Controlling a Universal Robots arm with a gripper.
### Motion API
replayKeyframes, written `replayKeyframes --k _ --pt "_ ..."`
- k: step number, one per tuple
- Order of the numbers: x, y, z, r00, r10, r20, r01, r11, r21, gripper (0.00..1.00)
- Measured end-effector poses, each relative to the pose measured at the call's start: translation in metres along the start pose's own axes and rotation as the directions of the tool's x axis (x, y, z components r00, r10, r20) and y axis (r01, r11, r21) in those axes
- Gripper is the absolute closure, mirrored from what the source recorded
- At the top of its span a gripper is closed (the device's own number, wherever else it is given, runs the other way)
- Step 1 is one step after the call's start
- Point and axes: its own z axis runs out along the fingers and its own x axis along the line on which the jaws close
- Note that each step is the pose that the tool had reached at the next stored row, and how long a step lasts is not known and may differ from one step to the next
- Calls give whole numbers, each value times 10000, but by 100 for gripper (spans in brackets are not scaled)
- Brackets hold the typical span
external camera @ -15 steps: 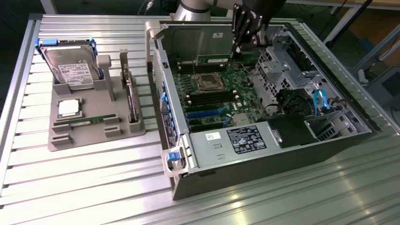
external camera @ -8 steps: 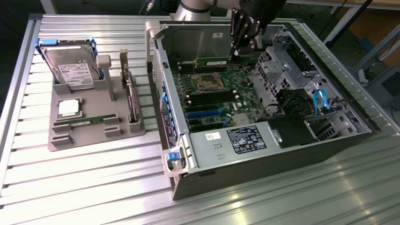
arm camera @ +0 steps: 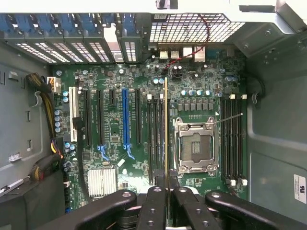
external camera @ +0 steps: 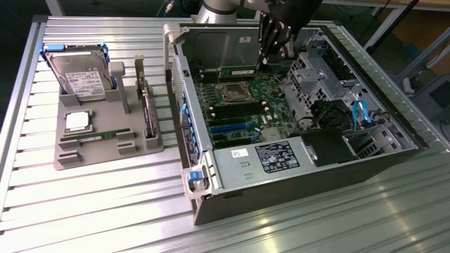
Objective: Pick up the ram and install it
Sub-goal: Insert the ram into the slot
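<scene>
Green and thin, the ram (external camera: 243, 69) sits pinched between the narrow-set fingers of the gripper (external camera: 273, 55), which reaches down into the open computer case (external camera: 295, 174) at its far side. In the exterior view the stick lies level, stretching from the fingers toward the exterior view's left, above the far edge of the motherboard (external camera: 243, 113). In the wrist view the ram (arm camera: 166, 124) shows edge-on as a fine pale line running away from the gripper (arm camera: 166, 179), with black fingertips (arm camera: 154, 179) pressed against both of its faces. That line runs parallel to the dark memory slots (arm camera: 156, 139) and lies between them and the empty processor socket (arm camera: 195, 146). Whether its lower edge touches a slot I cannot tell.

Outside the case, toward the exterior view's left, a grey tray (external camera: 105, 153) rests on the ribbed metal table (external camera: 105, 211). A second memory stick (external camera: 95, 136) lies flat in the tray's near part, just beyond it a square silver processor chip (external camera: 77, 121), and farther back a hard drive (external camera: 81, 76) leans upright. An expansion card (external camera: 145, 108) stands on edge along the tray's side nearest the case.
</scene>
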Motion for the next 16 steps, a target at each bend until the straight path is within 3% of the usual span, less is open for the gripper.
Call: replayKeyframes --k 9,13,16 --pt "0 0 3 10000 0 0 0 10000 0 88" --pt "3 -1 43 10000 0 0 0 10000 0 88" --pt "9 -4 132 10000 0 0 0 10000 0 88"
